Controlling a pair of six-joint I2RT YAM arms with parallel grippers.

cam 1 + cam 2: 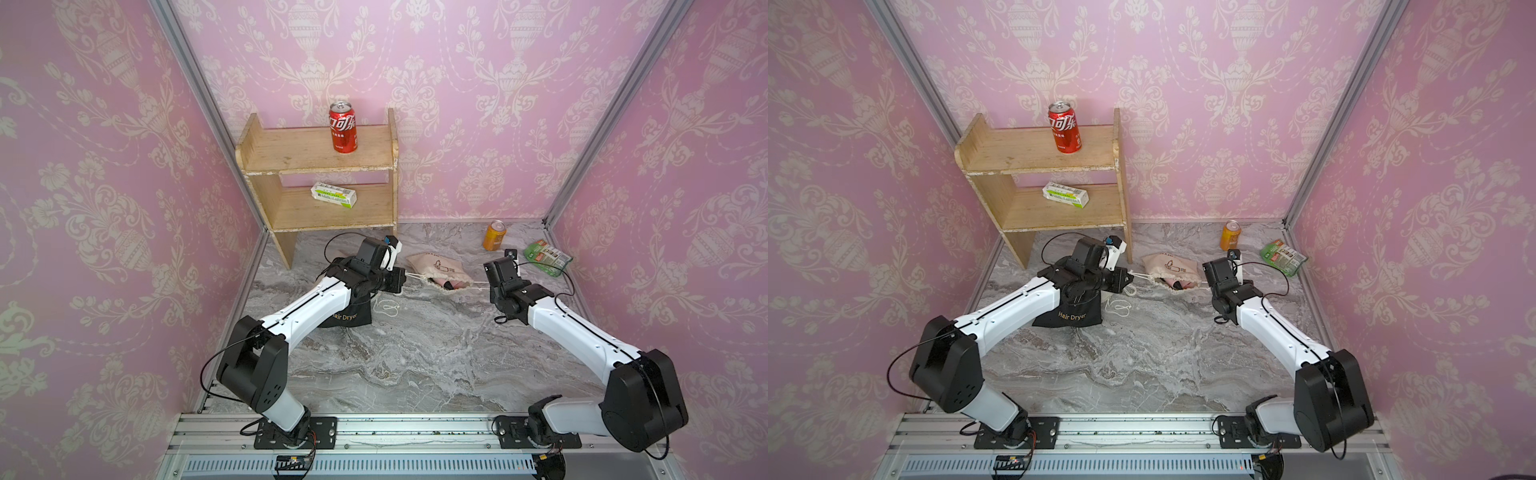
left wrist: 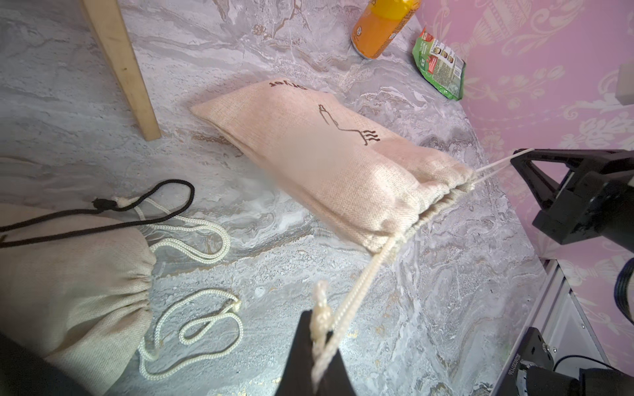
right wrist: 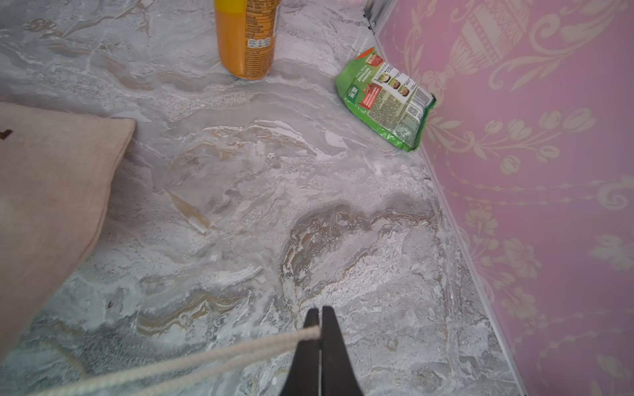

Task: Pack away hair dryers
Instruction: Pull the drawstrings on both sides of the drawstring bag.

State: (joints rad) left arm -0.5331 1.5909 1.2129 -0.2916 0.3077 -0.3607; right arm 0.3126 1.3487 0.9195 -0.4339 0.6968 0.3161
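Clamps the drawstring [image 2: 363,274] of the beige pouch [image 2: 308,161] from both sides, with the left gripper [image 2: 322,339] clenched on one taut cord and the right gripper [image 3: 320,319] clenched on the opposite one. Shows a pink hair dryer [image 1: 457,284] peeking from the pouch's gathered mouth, between the two grippers on the marble table [image 1: 415,353]. Covers part of a black pouch [image 1: 353,318] with the left arm.

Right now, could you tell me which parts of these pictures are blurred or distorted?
Left wrist view: a smeared patch blurs the middle of the beige pouch, the left claw out of focus. Right wrist view: the drawstring by the right claw is soft, the green packet sharp. Both top views: the corner posts splay apart, a wide-angle effect.
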